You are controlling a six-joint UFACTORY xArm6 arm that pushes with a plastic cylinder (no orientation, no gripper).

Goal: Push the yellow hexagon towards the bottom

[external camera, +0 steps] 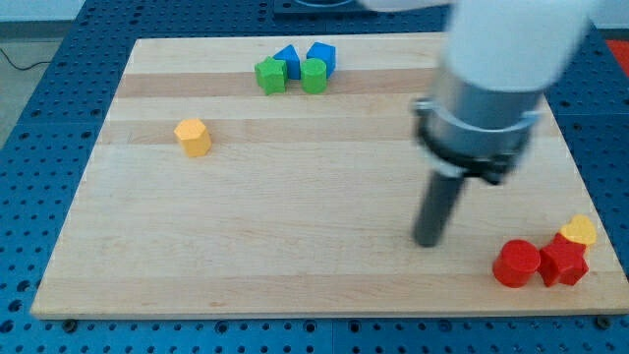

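While the rod stands upright over the wooden board (295, 246), my tip (427, 242) rests on bare wood, touching no block; it is a plain rod end with no jaws to open or close. The yellow hexagon (194, 137) lies well apart, toward the view's left and top from the tip. Nearest the tip, to its right and slightly lower, sit a red cylinder (516, 264), a second red block (563, 262) and a yellow block (580, 231). Two green blocks (292, 75) and two blue blocks (305, 57) cluster far toward the top-left.
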